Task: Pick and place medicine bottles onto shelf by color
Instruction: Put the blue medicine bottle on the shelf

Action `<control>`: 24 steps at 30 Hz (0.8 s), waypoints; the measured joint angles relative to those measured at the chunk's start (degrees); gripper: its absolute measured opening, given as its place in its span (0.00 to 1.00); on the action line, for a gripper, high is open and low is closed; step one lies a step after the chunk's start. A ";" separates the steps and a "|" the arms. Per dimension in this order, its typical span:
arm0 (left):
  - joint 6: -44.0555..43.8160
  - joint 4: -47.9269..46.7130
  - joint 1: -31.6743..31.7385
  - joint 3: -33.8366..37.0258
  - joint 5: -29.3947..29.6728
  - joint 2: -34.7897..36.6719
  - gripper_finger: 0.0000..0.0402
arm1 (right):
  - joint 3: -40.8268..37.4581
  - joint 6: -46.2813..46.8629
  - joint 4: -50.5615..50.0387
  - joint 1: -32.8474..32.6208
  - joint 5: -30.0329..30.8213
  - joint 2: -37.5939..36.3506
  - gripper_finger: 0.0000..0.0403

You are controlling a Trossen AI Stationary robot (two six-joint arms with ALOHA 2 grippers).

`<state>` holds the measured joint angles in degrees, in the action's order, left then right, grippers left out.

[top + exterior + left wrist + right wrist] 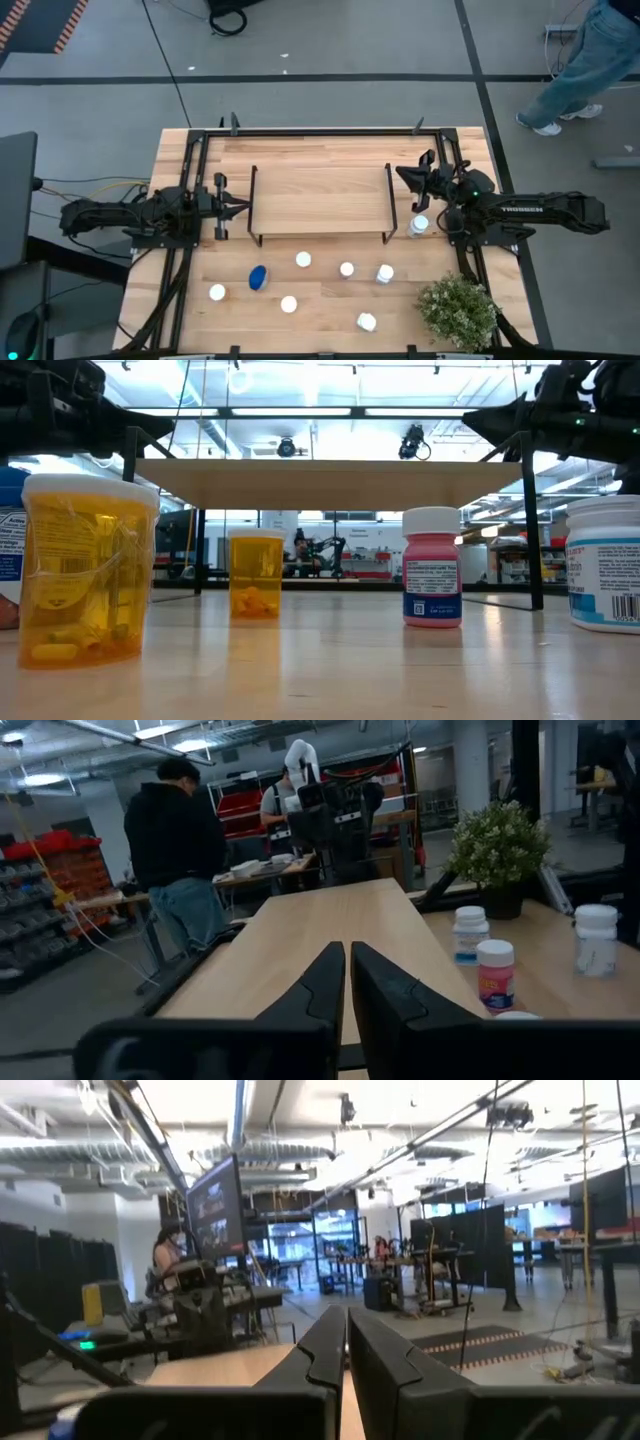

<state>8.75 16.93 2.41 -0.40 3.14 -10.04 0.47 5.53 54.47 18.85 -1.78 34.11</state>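
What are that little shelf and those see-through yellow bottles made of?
The shelf looks like pale, matte wood, with visible grain lines, on thin black frames that seem to be metal. The nearest orange bottle appears to be translucent plastic: light passes through and its contents show inside. Its white cap looks like opaque plastic.
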 joint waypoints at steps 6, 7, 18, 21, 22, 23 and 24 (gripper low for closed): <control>-10.46 0.20 0.00 0.01 0.00 -0.02 0.09 | 0.00 3.74 0.16 0.00 0.02 0.00 0.06; -11.82 0.20 -0.01 0.02 0.00 -0.02 0.09 | 0.01 3.70 0.15 0.00 0.01 0.00 0.06; -14.14 -14.66 -1.27 -14.29 0.00 -2.66 0.21 | 0.01 2.81 0.16 0.02 0.48 0.13 0.06; -14.44 -25.43 -3.29 -23.38 0.02 -7.75 0.32 | 0.00 1.50 0.16 0.02 0.48 0.15 0.06; -14.87 -28.07 -4.28 -26.33 -0.04 -9.62 0.35 | 0.02 1.38 0.16 0.02 0.48 0.15 0.06; -15.23 -30.42 -5.32 -29.15 -0.39 -11.56 0.39 | 0.00 1.37 0.14 0.02 0.48 0.15 0.06; -15.20 -32.39 -6.41 -31.88 -1.18 -13.63 0.42 | 0.00 1.39 0.10 0.02 0.48 0.15 0.06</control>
<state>-6.44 -15.46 -3.99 -32.28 1.96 -23.68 0.47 6.93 54.57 18.87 -1.30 34.26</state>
